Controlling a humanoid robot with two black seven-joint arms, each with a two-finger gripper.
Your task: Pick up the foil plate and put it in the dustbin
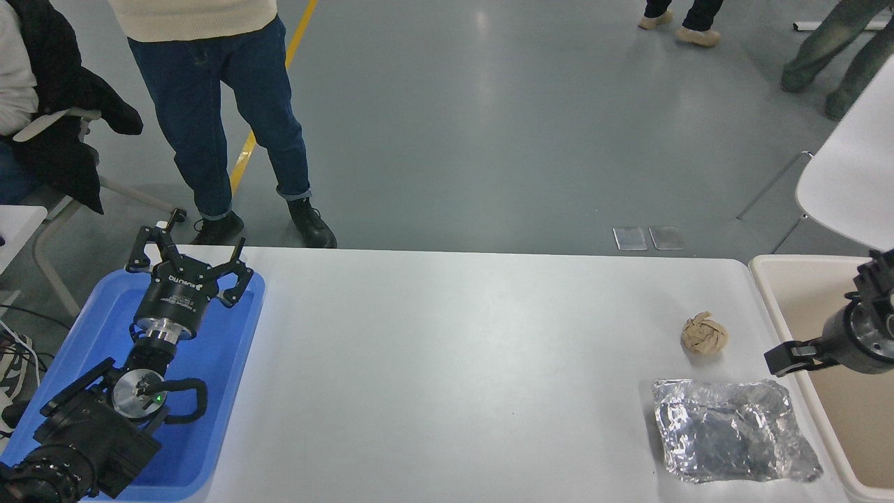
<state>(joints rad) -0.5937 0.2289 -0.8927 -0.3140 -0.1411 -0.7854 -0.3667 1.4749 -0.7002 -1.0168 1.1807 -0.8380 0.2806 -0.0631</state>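
White table (447, 363) takes up most of the lower half, sitting on a grey floor (489, 119) with a yellow line (269, 105) painted across it. A person in dark jeans and black boots (223, 126) stands right at the far edge of the table, more legs and shoes show at the top right, and there's a chair with a dark jacket (63, 119) thrown over it on the left. A white chair (852, 175) pokes in at the right edge.

On the table: the foil plate (733, 429) lies flat near the right front corner, crinkled and shiny, nothing touching it. Just behind it, slightly apart, is a small tan paper ball (704, 334). The dustbin (831, 398) sits just off the table's right edge, right beside the foil plate (beige, thick rounded rim). A blue tray (230, 391) sits at the table's left end.

Left arm is parked over the blue tray, pointing away from the camera, with the left gripper (188, 258) spread wide and holding nothing. The right arm comes in from the right edge and hangs over the dustbin, behind and to the right of the foil plate and clear of it. The right gripper (862, 286) is partly cut off by the frame, but it's open
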